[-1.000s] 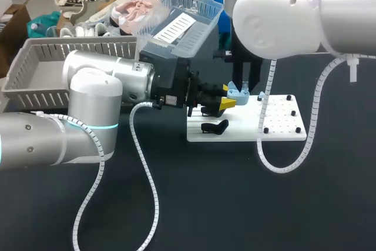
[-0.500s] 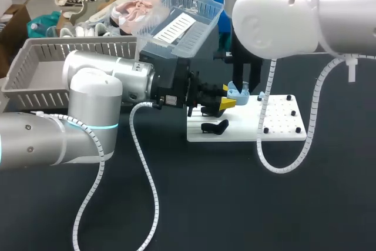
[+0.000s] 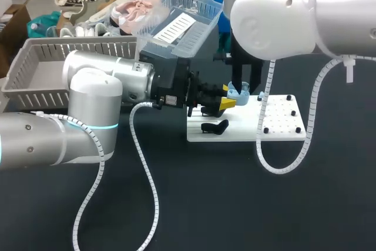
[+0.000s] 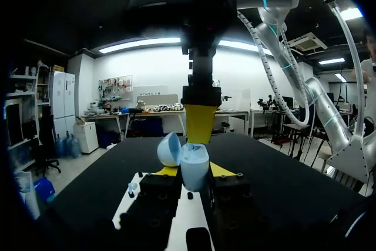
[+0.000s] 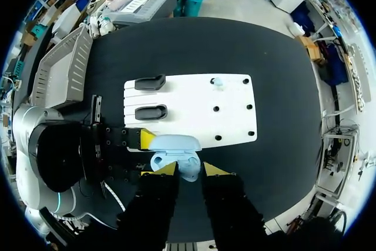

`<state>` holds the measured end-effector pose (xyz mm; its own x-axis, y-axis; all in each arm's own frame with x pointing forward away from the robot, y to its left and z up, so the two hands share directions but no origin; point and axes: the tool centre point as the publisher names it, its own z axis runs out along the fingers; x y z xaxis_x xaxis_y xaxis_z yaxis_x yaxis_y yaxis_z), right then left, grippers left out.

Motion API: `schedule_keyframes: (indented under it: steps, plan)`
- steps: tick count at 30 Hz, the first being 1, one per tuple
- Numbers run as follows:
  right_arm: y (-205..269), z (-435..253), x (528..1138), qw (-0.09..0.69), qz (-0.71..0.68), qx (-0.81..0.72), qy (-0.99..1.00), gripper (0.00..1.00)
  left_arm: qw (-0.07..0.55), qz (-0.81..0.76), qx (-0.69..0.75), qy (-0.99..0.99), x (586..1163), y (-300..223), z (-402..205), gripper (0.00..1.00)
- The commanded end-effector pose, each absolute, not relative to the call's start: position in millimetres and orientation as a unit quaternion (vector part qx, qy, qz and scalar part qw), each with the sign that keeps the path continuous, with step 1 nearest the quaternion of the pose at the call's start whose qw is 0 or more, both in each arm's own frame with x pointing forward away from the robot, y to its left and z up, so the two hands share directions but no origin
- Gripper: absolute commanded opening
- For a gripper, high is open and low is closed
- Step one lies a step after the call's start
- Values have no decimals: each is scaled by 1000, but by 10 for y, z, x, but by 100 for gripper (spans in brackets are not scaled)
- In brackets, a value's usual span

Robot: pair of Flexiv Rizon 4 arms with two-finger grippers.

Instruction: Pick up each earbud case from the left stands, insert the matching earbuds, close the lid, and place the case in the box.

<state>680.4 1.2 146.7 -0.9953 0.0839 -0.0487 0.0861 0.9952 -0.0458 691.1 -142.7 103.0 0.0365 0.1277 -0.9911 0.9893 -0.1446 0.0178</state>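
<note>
A light blue earbud case (image 3: 237,93) with its lid up is held off the table over the white stand board's far edge. My left gripper (image 4: 193,170) is shut on its body (image 4: 194,167), one yellow tip on each side. My right gripper (image 5: 189,170) comes straight down over the case (image 5: 174,144), its tips closed on something at the open top. Two black stands (image 5: 150,111) on the board are bare. A small blue earbud (image 5: 217,80) sits at the board's far edge.
A grey basket (image 3: 26,66) stands at the back left, and a clear plastic bin (image 3: 202,24) behind the board. Black pegs (image 3: 292,113) dot the board's right half. My left arm's cable (image 3: 147,174) trails across the dark table in front.
My right gripper's fingers have parted a little over the case, and its arm has shifted slightly left. The left arm and the case have not moved.
</note>
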Motion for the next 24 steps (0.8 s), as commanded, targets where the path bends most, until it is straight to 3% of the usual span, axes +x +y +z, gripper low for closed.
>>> schedule_keyframes:
  steps: [1, 9, 13, 24]
  plan:
    - [18, 1457, 6818, 23, -23, 43, 999, 27, 436, -493, 573, 488, 6908, -1430, 1032, 0]
    - [26, 1518, 6800, 29, -13, 46, 998, 26, 436, -493, 573, 488, 6908, -1430, 1032, 0]
    - [22, 1657, 6773, 46, 9, 54, 997, 36, 436, -493, 573, 488, 6908, -1430, 1032, 0]
    - [-236, 1774, 6816, 113, 97, 104, 983, 46, 436, -493, 573, 488, 6908, -1430, 1032, 0]
